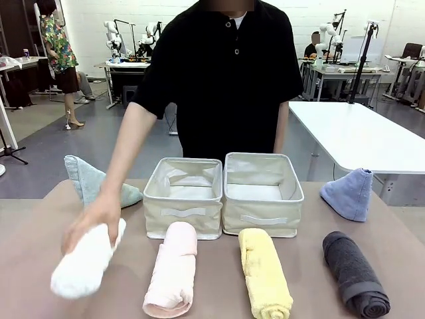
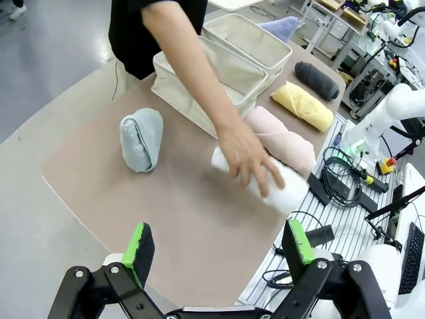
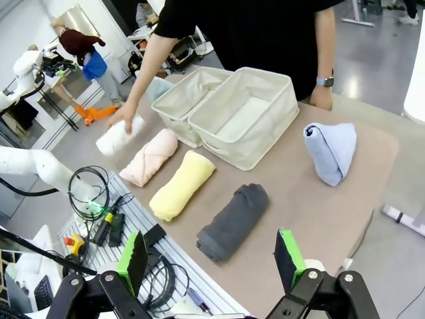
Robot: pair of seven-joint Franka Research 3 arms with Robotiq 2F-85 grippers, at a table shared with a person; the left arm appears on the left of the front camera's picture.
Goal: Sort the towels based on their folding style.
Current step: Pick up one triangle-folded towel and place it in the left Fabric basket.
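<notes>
A person's hand (image 1: pixel 91 222) lay on the white rolled towel (image 1: pixel 81 267) at the robot's left end of the surface (image 1: pixel 219 282), while both grippers hung with fingers apart.

The left gripper (image 2: pixel 219 242) and the right gripper (image 3: pixel 211 254) were spread wide, holding nothing, above the near edge. The pink rolled towel (image 1: pixel 174 269), the yellow rolled towel (image 1: pixel 264 274) and the dark grey rolled towel (image 1: pixel 354 274) lay in a row beside the white one, in front of two cream fabric baskets (image 1: pixel 184 214) that stood side by side. The pale teal cone towel (image 1: pixel 87 178) stood left of the baskets and the light blue cone towel (image 1: pixel 350 193) right of them.
</notes>
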